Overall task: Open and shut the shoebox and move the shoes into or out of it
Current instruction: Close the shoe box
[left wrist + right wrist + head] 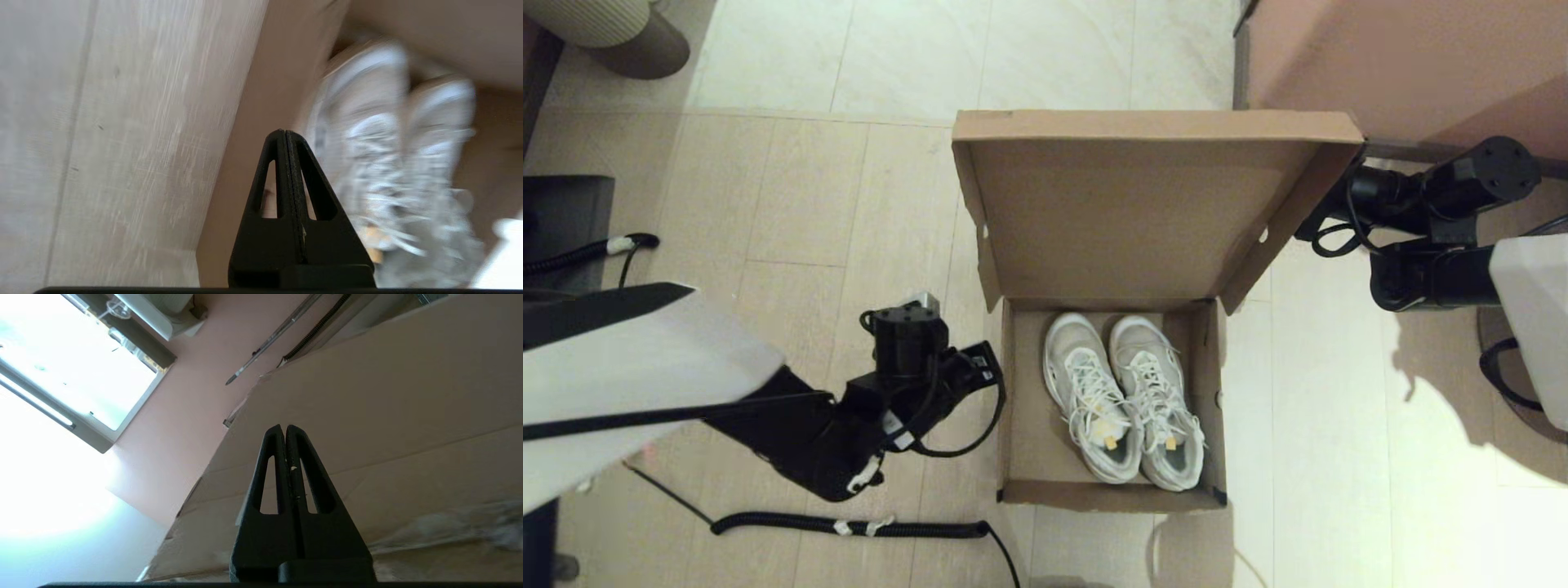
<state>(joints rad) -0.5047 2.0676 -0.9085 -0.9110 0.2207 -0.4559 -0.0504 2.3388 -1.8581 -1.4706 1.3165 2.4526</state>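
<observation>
The brown cardboard shoebox (1029,441) stands on the floor with its flap lid (1127,212) raised at the far side. A pair of white lace-up shoes (1123,396) lies side by side inside, toes toward the lid. My left gripper (284,132) is shut and empty, hovering just outside the box's left wall (261,81), with the blurred shoes (367,134) beyond it. My right gripper (284,428) is shut with nothing in it, its tips close to the lid's outer face (388,396). In the head view the lid's right flap hides those tips.
A large pink-brown furniture block (1405,65) stands at the back right behind the right arm (1421,204). A coiled black cable (849,527) lies on the floor left of the box. A round striped object (613,33) sits at the far left.
</observation>
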